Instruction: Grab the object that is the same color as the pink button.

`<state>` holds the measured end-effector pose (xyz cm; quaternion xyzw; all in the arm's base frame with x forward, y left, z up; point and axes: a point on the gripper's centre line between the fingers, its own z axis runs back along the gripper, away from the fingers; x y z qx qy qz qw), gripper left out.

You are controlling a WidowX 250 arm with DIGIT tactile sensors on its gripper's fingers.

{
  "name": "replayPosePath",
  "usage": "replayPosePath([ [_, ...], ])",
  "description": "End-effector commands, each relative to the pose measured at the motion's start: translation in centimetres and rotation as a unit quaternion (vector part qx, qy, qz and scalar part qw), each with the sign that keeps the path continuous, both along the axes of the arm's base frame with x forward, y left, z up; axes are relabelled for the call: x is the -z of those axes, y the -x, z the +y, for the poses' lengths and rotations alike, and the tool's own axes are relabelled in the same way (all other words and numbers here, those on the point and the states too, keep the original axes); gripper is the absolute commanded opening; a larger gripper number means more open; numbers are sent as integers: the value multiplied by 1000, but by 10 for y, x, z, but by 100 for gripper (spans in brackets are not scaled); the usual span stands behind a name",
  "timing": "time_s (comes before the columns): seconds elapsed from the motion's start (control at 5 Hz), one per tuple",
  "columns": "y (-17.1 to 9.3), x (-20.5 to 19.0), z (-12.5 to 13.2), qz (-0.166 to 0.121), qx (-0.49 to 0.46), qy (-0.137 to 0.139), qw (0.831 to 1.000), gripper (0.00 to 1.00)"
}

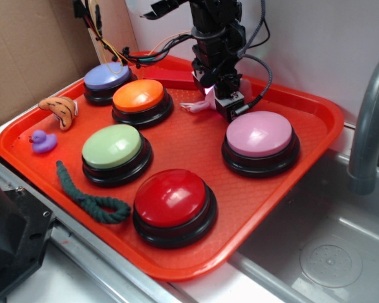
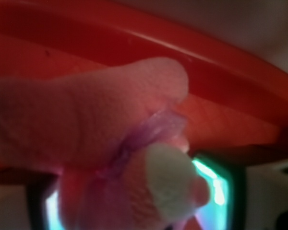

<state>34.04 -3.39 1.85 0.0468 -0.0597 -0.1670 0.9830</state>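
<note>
Resting on one tray (image 1: 316, 107): five buttons, four toys.

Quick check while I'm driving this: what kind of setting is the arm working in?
Probably a toy kitchen sink area used as a test bench: a grey faucet over a steel sink basin, with an orange tray resting across it. The cardboard backdrop and loose wires suggest a lab, not a home.

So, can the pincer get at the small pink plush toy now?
Probably yes: the pincer is already down at the small pink plush toy by the red plastic tray's back edge, and the toy fills the wrist view. Nothing blocks it; whether it is gripped is unclear.
</note>
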Motion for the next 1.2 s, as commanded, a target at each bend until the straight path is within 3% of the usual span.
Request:
replayPosePath([
  [0.0,8,-31,5,42,-65,22,997,0],
  [0.2,27,-60,12,48,-126,7,991,0],
  [0.4,62,-96,27,79,-188,45,978,0],
  [0.6,103,-123,42,71,-239,54,967,0],
  [0.8,134,-131,49,85,-272,71,956,0],
  [1.0,148,-135,46,75,-284,91,952,0],
])
